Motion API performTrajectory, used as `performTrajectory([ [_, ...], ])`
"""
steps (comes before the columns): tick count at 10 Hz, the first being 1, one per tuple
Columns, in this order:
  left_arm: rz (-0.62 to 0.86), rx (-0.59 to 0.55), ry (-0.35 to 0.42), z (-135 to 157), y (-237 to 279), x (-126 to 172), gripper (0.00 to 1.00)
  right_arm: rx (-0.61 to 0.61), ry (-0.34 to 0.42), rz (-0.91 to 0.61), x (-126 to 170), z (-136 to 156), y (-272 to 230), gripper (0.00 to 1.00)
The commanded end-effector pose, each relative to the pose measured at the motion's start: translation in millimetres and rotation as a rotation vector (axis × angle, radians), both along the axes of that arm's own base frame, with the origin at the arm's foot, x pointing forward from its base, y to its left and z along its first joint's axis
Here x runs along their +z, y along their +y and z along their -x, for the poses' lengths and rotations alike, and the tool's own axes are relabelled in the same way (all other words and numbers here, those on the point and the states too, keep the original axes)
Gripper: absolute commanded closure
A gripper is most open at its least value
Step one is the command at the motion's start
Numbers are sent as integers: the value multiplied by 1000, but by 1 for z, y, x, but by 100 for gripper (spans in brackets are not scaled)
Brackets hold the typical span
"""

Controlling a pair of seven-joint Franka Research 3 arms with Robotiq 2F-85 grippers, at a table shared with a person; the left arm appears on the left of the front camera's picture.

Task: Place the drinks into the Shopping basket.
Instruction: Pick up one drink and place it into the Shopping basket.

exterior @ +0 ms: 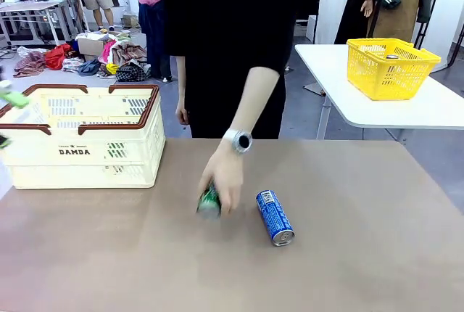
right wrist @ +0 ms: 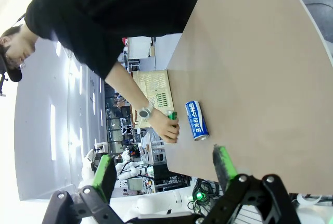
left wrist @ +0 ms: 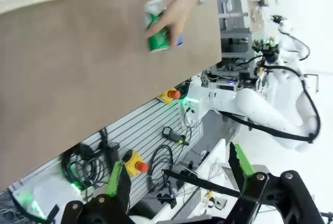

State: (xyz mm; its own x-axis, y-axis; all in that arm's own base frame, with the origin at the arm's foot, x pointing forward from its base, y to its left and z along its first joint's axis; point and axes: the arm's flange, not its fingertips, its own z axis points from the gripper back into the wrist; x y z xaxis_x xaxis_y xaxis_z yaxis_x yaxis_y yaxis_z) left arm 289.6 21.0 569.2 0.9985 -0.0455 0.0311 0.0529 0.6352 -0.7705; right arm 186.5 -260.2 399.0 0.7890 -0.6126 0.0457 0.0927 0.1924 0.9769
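Note:
A person's hand (exterior: 226, 178) holds the green can (exterior: 209, 203) just over the brown table. The blue can (exterior: 274, 218) lies on its side just right of it, untouched. The cream Shopping basket (exterior: 80, 154) with the brown rim stands at the table's far left. My left gripper (left wrist: 179, 174) is open and empty, far from the cans; one of its green pads (exterior: 14, 99) shows at the picture's left edge by the basket. The left wrist view has the green can (left wrist: 156, 35) under the hand. My right gripper (right wrist: 164, 169) is open and empty, off the table edge, looking at the blue can (right wrist: 196, 121).
The person in black stands at the table's far side. A yellow basket (exterior: 391, 69) sits on a white table at the back right. The brown table (exterior: 348, 254) is bare to the right and front of the cans.

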Motion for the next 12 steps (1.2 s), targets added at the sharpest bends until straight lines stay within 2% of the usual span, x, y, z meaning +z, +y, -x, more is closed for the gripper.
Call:
performTrajectory([
  [1, -107, -10, 42, -25, -58, 20, 0, 1, -10, 2, 2, 0, 0, 0],
  [2, -177, -56, 69, -42, -85, 21, 0, 1, -10, 2, 2, 0, 0, 0],
  [4, -140, -107, 33, -43, -48, 29, 0, 1, -10, 2, 2, 0, 0, 0],
  [6, -61, -23, 1, -6, 24, 25, 0, 1, -10, 2, 2, 0, 0, 0],
  [8, 28, 51, -7, 29, 53, 4, 0, 1, -10, 2, 2, 0, 0, 0],
  [10, 18, 58, -10, 32, 46, -3, 0, 1, -10, 2, 2, 0, 0, 0],
  [11, 12, 46, -10, 25, 38, 3, 0, 1, -10, 2, 2, 0, 0, 0],
  [12, -1, 34, 22, 8, 10, 17, 0, 1, -10, 2, 2, 0, 0, 0],
])
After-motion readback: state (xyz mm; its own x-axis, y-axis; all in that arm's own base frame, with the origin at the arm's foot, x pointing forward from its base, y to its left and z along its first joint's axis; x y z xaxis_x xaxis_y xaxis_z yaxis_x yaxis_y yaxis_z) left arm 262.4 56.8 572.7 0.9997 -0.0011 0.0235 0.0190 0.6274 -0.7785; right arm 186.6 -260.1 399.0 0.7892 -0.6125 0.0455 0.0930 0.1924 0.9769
